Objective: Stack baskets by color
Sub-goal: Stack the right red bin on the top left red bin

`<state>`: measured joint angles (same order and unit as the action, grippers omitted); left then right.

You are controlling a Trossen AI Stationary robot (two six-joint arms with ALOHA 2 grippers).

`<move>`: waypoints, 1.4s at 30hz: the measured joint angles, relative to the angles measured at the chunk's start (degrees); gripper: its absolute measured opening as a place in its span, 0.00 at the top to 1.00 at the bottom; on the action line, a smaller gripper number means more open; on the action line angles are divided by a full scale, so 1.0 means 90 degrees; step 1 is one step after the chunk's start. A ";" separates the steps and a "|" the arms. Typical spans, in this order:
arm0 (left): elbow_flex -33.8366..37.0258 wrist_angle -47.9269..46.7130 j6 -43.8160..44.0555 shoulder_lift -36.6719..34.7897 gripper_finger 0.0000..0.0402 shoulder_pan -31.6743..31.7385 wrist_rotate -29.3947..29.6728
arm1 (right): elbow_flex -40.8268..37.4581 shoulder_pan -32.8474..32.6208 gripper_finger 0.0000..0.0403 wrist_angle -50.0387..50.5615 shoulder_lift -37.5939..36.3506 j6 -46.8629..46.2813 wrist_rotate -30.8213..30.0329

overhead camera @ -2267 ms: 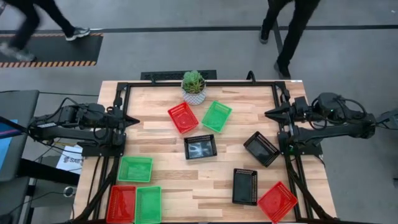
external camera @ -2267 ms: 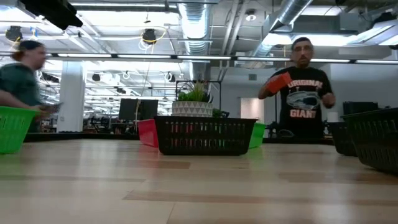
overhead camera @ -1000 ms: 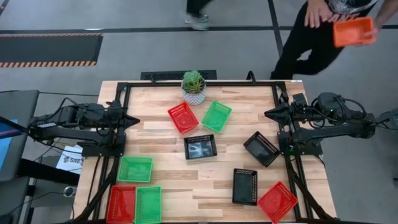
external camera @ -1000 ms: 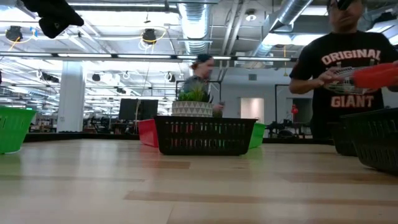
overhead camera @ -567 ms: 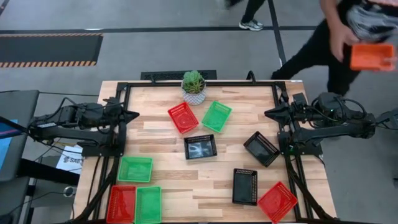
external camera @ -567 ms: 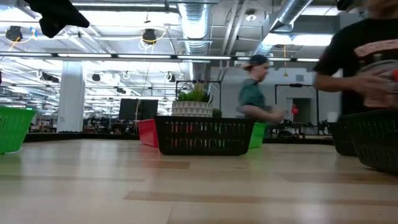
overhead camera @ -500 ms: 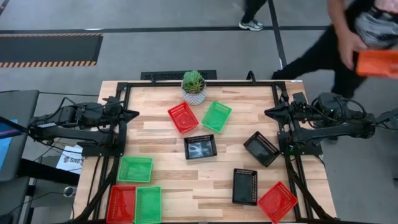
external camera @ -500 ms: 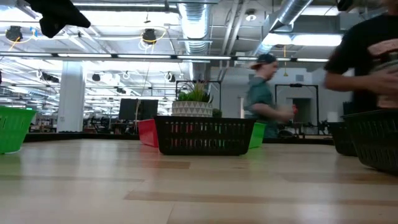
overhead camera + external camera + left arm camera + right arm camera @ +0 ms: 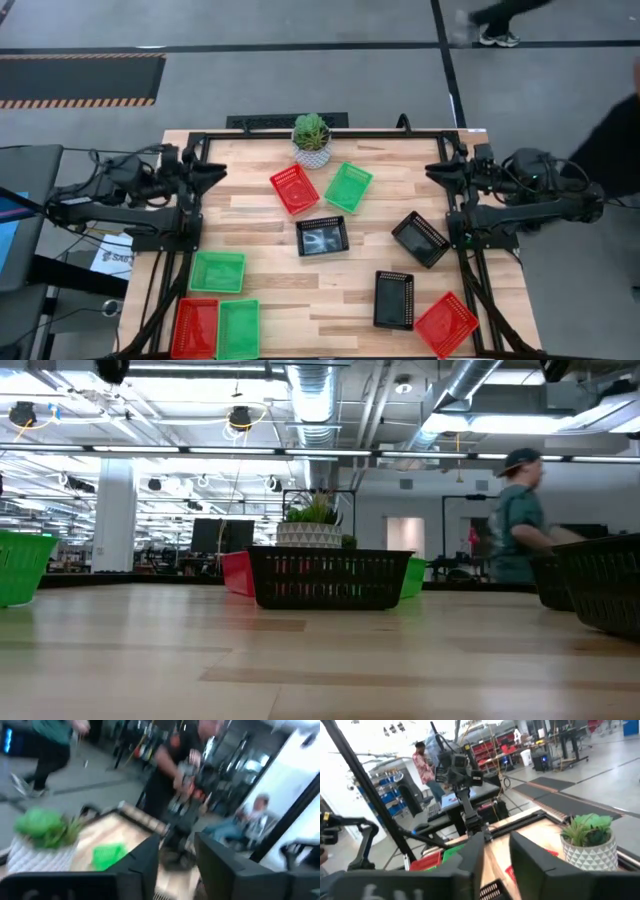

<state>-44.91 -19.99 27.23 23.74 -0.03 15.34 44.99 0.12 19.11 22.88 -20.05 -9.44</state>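
9 baskets are spread over the wooden table [image 9: 270,290], none stacked. Near the potted plant [image 9: 311,138] at the far edge, a red basket [image 9: 294,188] and a green basket [image 9: 348,187] are set side by side, with a black basket [image 9: 322,236] just in front of them. Toward the right, a second black basket [image 9: 420,238] is seen tilted, a third black basket [image 9: 394,299] lies nearer the front, and a second red basket [image 9: 446,324] sits at the front right corner. At the front left, a second green basket [image 9: 218,271] lies behind a third red basket [image 9: 195,327] and a third green basket [image 9: 238,329], which touch each other.

The left gripper [image 9: 216,171] is held over the table's left edge, well apart from every basket; in its wrist view the 2 fingers [image 9: 145,857] are seen slightly apart with nothing between them. The right gripper [image 9: 434,171] is held over the right edge, its fingers [image 9: 472,855] likewise parted a little and empty.

A person [image 9: 515,515] is seen beyond the table.
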 joint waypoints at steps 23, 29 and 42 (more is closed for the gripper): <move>-0.0772 0.1125 0.0755 0.1024 0.57 0.0002 -0.0037 | 0.1762 0.0117 0.42 -0.0231 0.1771 0.0711 -0.0511; -0.1987 -0.1373 0.1062 0.1784 0.57 0.0002 0.0010 | 0.3016 0.0426 0.42 0.2782 0.2519 -0.0254 -0.1122; -0.3583 -0.4867 0.1534 0.2943 0.57 0.0002 -0.0026 | 0.3393 0.0777 0.42 0.6204 0.3870 -0.2433 -0.0844</move>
<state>-77.15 -63.79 41.04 50.23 -0.01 15.10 75.53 7.12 74.94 57.71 -41.95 -17.04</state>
